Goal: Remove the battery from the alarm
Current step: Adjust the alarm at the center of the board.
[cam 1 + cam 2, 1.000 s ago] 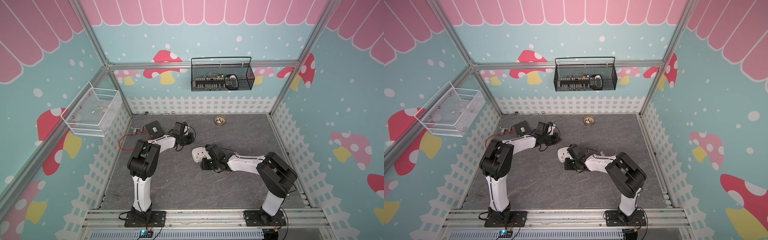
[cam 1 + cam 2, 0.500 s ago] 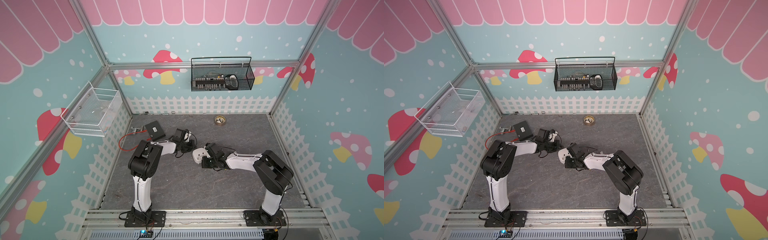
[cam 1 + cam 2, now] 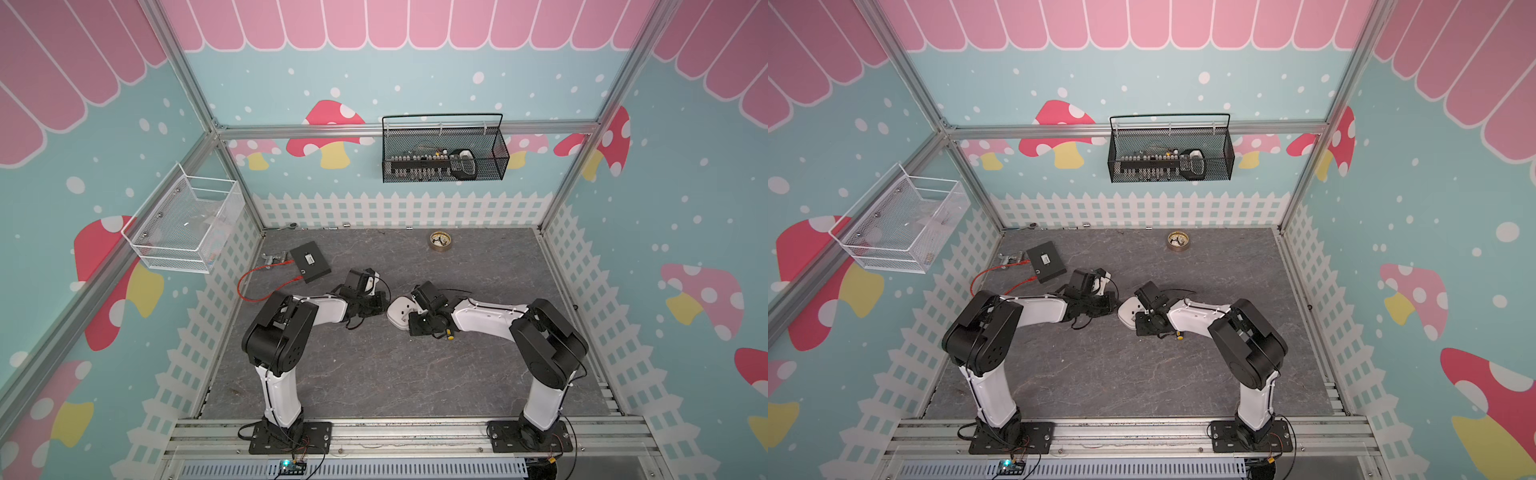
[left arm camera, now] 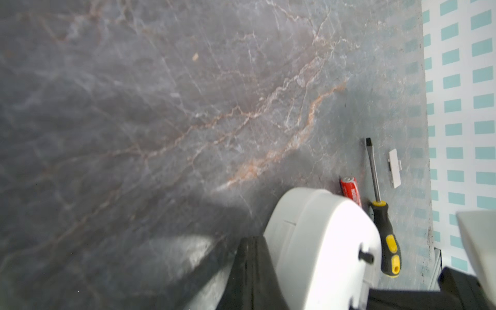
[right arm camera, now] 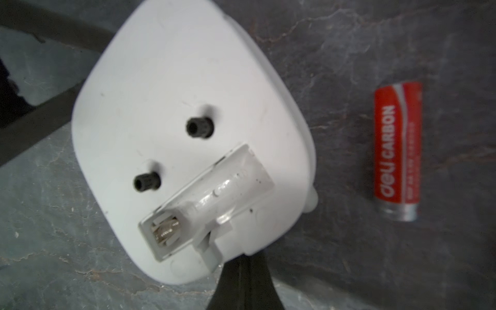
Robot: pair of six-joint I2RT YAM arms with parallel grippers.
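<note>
The battery lies on the worktop beside the alarm, whose recess is empty; removal looks done. Both arms' jaws are closed, holding nothing.

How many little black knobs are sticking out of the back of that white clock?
2. One knob sits mid-back on the alarm; the other lies beside its empty battery recess. No others show.
</note>
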